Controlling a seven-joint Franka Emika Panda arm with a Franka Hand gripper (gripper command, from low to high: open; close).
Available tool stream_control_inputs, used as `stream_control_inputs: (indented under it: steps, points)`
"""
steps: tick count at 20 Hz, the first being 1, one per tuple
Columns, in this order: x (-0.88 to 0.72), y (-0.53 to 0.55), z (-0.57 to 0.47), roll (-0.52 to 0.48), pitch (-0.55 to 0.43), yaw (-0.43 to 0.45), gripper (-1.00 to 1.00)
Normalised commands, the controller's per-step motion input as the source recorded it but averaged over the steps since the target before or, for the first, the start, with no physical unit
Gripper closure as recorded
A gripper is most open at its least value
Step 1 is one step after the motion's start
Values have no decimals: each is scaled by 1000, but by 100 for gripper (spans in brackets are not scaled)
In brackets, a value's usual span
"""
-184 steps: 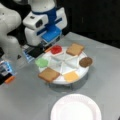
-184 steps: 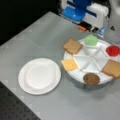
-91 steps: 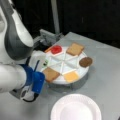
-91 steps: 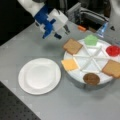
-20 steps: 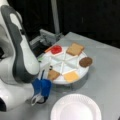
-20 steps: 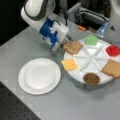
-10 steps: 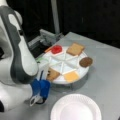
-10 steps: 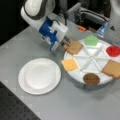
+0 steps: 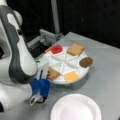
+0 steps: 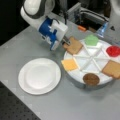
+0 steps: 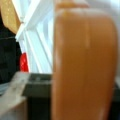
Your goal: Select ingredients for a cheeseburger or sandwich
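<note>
A white segmented tray (image 10: 75, 75) holds the ingredients. In both front views I see a red tomato disc (image 10: 113, 50) (image 9: 56, 49), an orange cheese square (image 10: 69, 64) (image 9: 71, 76), a dark-brown patty (image 10: 91, 78) (image 9: 86, 62) and two tan-brown bread squares. The green lettuce (image 10: 91, 40) shows in a front view only. My blue-and-white gripper (image 10: 65, 42) is tilted down at the tray's rim, its tips touching the edge of the near bread square (image 10: 74, 45). That bread (image 11: 85, 65) covers about half the wrist view, so the fingers are hidden there. The other bread square (image 10: 112, 68) lies apart. No sandwich is in view.
A large white paper plate (image 10: 39, 75) (image 9: 76, 110) lies bare on the grey table beside the tray. Grey metal hardware (image 10: 92, 15) stands behind the tray. My arm's bulky white body (image 9: 15, 62) stands close to the tray's side.
Since 9 s ago the gripper came from behind the tray round to its rim and lowered onto the near bread square. It has barely moved over the last second.
</note>
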Motion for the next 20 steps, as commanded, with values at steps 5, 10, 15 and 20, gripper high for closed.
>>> stream_control_inputs:
  steps: [5, 10, 15, 20]
  points:
    - [187, -61, -153, 203, -18, 53, 100]
    - [183, -72, -38, 133, 59, 33, 100]
    - [189, -90, 158, 47, 124, 28, 100]
    - [158, -36, 333, 34, 160, 62, 100]
